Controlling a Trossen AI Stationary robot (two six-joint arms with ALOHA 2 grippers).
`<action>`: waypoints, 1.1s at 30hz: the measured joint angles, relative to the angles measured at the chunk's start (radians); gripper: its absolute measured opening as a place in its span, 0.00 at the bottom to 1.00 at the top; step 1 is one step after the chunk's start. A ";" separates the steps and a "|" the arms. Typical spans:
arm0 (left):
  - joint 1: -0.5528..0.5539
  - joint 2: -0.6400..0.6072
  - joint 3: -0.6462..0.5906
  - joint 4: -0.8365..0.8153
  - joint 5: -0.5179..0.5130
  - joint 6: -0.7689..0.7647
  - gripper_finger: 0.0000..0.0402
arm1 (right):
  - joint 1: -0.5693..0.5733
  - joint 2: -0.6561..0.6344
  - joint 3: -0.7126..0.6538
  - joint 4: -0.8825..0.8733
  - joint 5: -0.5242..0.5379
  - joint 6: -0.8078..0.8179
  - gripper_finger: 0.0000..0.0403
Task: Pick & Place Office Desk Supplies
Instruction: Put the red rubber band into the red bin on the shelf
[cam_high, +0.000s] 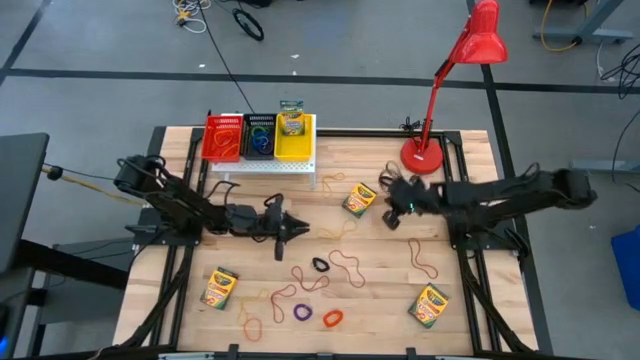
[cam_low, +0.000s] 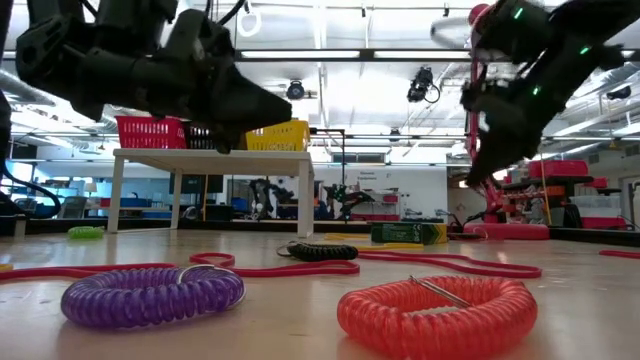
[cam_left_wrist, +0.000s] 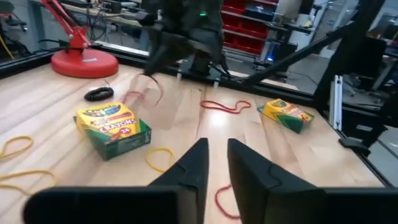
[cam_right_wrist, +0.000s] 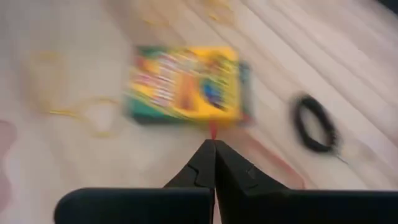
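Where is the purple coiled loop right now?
In the high view the purple loop lies near the table's front edge, just left of the orange loop; the low view shows them side by side.

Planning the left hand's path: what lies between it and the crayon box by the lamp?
A thin yellow rubber band, lying flat; the left wrist view shows it.

A tall red desk lamp stands on the wooden table at its far edge, round base just beyond the right arm's tool. A white perforated stand sits beyond the left arm's tool, carrying red, black and yellow bins side by side.
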 joint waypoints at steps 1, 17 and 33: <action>0.000 0.006 0.013 -0.008 -0.004 0.006 0.20 | 0.052 0.006 0.000 0.038 0.030 0.017 0.01; 0.003 0.368 0.418 -0.029 -0.003 0.103 0.45 | 0.477 0.185 0.001 0.588 0.275 -0.033 0.01; -0.001 0.401 0.586 -0.250 0.028 0.096 0.19 | 0.560 0.255 0.001 0.762 0.350 -0.090 0.01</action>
